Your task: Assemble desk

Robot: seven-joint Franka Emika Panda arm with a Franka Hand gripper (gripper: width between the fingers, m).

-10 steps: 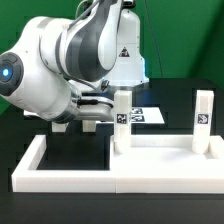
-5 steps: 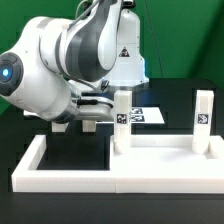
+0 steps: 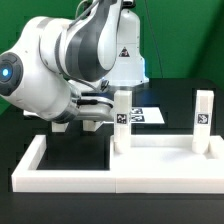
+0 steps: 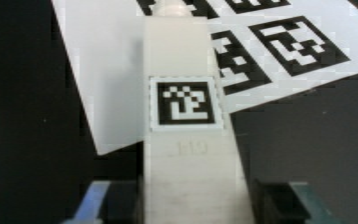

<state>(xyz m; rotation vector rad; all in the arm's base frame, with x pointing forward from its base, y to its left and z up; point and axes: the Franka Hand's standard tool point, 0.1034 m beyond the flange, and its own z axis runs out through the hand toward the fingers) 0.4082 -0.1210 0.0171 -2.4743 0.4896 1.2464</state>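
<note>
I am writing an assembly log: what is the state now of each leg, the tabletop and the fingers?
Leg 1: upright on the tabletop, clear of the fingers.
Leg 2: upright on the tabletop, untouched.
Tabletop: lying flat, legs 1 and 2 standing on it.
Fingers: one on each side of a third leg; contact cannot be told.

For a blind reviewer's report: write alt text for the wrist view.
A white square desk leg bearing a black-and-white tag fills the centre, flanked by the fingers of the gripper; whether they touch it is unclear. Behind lies the marker board on a black table.
</note>
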